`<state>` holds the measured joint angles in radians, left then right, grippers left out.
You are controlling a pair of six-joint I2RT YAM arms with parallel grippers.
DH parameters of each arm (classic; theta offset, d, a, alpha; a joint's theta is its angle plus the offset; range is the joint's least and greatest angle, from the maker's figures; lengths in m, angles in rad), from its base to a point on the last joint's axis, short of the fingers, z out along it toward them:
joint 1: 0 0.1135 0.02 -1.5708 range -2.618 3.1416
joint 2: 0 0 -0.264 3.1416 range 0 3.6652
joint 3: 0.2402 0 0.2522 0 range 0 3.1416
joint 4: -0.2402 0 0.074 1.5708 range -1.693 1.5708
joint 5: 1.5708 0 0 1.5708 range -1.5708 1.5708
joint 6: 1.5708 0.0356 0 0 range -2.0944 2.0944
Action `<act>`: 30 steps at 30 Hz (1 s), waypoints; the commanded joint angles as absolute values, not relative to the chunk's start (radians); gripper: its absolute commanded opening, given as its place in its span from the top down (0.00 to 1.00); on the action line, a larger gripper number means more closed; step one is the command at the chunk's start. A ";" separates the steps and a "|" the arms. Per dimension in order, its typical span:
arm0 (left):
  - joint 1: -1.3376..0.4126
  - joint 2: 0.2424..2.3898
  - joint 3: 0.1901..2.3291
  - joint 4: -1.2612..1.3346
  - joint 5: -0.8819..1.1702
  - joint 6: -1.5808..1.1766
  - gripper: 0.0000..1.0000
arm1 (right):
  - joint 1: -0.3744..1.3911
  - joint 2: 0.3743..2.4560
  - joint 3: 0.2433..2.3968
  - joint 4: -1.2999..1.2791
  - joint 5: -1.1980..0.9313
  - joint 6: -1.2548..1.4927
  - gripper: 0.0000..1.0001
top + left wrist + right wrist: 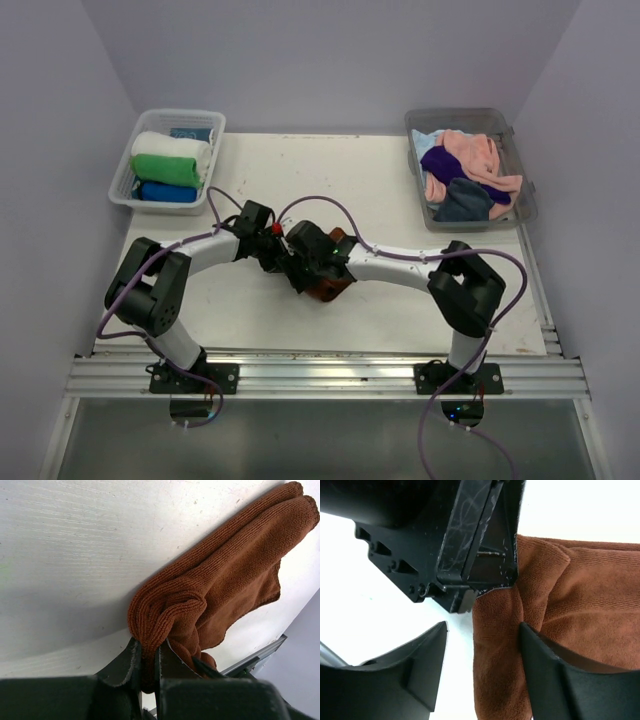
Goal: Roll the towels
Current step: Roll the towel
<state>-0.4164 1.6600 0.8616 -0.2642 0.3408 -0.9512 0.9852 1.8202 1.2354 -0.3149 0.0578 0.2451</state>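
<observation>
The rust-brown towel (pixel 225 580) lies in the middle of the counter (pixel 400 180), just right of centre, mostly hidden from above by the two wrists that meet over it. From the left wrist I can see it is folded into a thick band, its long axis running straight away from the left hand (pixel 149 652) toward the far right. The bunched, partly curled end is nearest that hand, which is pinched narrow on it. The right hand (pixel 482 627) comes in from the opposite side with its jaws wide and holding nothing: one finger sits over the cloth, the other over bare counter, and the towel's edge falls between them right beside the left hand's tips. Both hands are at the same end, but only the left has a grip. So I would judge that any rolling has to travel along the band, away from that pinched end. Farther off, rolled towels (pixel 172 160) sit in the left bin (pixel 122 182) at the back corner, and loose towels (pixel 465 170) are heaped in the right bin (pixel 527 200).
</observation>
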 commanded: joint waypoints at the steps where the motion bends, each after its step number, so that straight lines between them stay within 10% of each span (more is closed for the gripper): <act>1: -0.411 1.628 0.861 -0.279 0.324 -0.959 1.00 | 0.994 1.844 1.264 -0.324 0.097 0.227 0.42; 13: -0.410 1.606 0.853 -0.282 0.319 -0.968 1.00 | 0.996 1.899 1.232 -0.256 0.121 0.255 0.58; 17: -0.410 1.600 0.850 -0.284 0.322 -0.973 1.00 | 0.994 1.895 1.215 -0.242 0.118 0.265 0.91; 21: -0.400 1.571 0.835 -0.275 0.325 -0.974 1.00 | 0.980 1.862 1.174 -0.209 0.057 0.279 1.00; 30: -0.334 1.430 0.778 -0.230 0.354 -0.980 0.64 | 0.819 1.838 1.045 0.024 -0.452 0.418 1.00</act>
